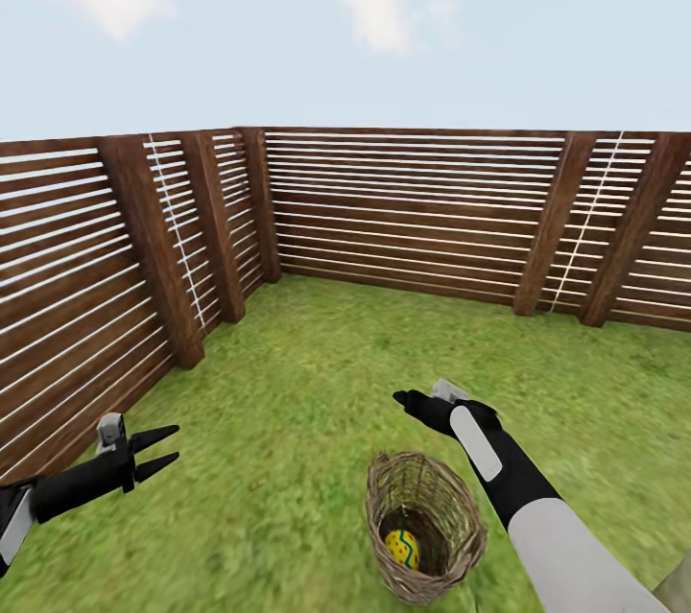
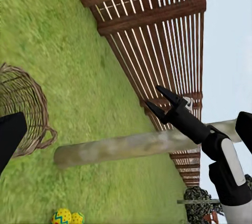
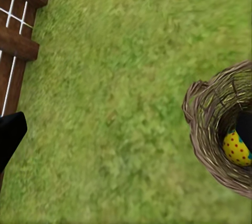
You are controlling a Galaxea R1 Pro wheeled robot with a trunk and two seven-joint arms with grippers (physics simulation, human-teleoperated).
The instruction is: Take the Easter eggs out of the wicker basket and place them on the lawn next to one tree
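— Wicker, that basket (image 1: 422,527) on the lawn (image 1: 317,373) by the robot's right arm, and I see one egg (image 1: 402,548) left at the bottom.

— And the others?

— Two eggs (image 2: 68,217) lie on the grass near a pale tree trunk (image 2: 131,148). So two appear done, one remains, I'd say.

— The grippers?

— The left gripper (image 1: 154,453) hangs empty, fingers spread. The right gripper (image 1: 411,399) hovers beyond the basket, holding nothing; I can't tell how its fingers stand.

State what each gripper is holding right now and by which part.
Nothing is held. The left gripper is open over bare lawn; the right gripper is open too, beyond the wicker basket, which has one Easter egg inside.
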